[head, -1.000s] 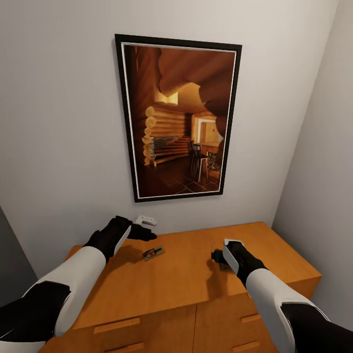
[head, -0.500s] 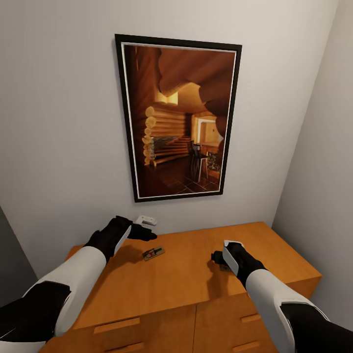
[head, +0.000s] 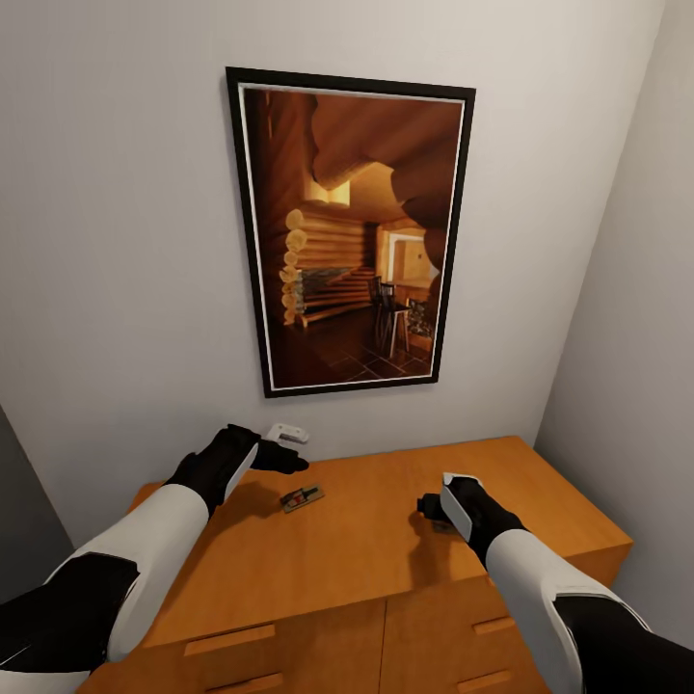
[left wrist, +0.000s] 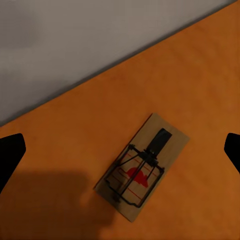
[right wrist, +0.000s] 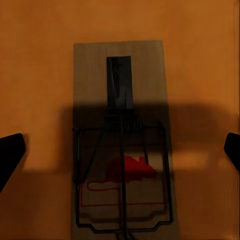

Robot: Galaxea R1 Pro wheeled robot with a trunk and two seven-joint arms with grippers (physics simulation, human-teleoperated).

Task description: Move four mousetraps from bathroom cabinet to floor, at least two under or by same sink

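From the head camera, my left hand (head: 289, 461) hangs over the back of the orange cabinet (head: 366, 549) top, just above and beside a mousetrap (head: 302, 497) lying flat near the wall under a framed picture (head: 352, 231). My right hand (head: 429, 508) hovers low over the top, covering a second trap. In the left wrist camera, my fingertips (left wrist: 10, 155) stand wide apart, empty, the mousetrap (left wrist: 142, 167) between them below. In the right wrist camera, my hand's fingertips (right wrist: 11, 155) are equally spread, empty, around the second trap (right wrist: 122, 145).

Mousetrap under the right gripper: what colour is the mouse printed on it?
Red, on the pale wooden mousetrap, clearest in the right wrist view.
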